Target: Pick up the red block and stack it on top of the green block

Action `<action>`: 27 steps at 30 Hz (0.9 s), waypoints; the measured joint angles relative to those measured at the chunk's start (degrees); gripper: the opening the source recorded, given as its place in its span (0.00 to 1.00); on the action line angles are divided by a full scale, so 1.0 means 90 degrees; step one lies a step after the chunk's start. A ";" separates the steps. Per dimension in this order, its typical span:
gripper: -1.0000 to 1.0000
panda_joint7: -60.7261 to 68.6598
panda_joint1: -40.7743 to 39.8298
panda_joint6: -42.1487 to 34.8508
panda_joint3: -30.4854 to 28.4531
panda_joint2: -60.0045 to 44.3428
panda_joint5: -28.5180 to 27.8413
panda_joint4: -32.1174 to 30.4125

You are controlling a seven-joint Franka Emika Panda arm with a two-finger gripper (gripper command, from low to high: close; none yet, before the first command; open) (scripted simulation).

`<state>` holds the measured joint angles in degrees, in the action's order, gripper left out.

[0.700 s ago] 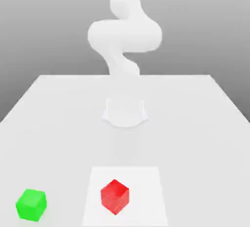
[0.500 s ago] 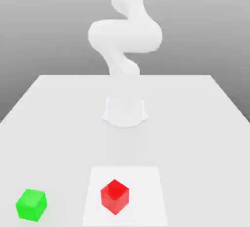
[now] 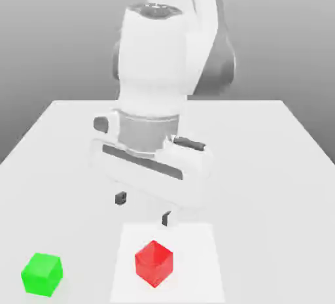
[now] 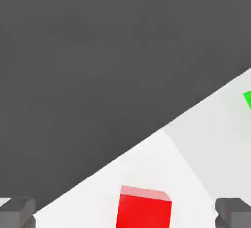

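Two wide-spread claw (image 3: 142, 208) tips hang short of the glossy red cube (image 3: 154, 263); descending misaligned could knock it toward the green cube (image 3: 42, 274).

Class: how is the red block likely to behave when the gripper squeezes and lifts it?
The red block looks like a rigid cube with flat faces, so it probably won't bend or roll. Its glossy surface hints it could slip in a light grip. The open gripper hangs above it, not touching.
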<state>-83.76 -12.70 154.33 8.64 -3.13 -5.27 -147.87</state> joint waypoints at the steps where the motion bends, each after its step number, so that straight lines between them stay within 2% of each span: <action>1: 0.50 -0.0072 0.0004 0.0111 0.0015 -0.0211 0.0124 -0.0078; 7: 0.50 -0.0472 0.0218 0.1169 -0.0275 -0.1563 -0.0159 0.0011; 8: 0.00 -0.0512 0.0266 0.1286 -0.0334 -0.1704 -0.0212 0.0030; 15: 0.00 -0.0517 0.0260 0.1288 -0.0327 -0.1693 -0.0215 0.0028; 20: 0.00 -0.0203 0.0095 0.0446 -0.0073 -0.0687 0.0207 -0.0130; 27: 0.00 -0.0686 -0.0882 -0.0520 -0.1093 -0.0747 0.0641 0.0908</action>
<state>-89.94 -20.64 149.65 -1.20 -9.85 0.50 -139.70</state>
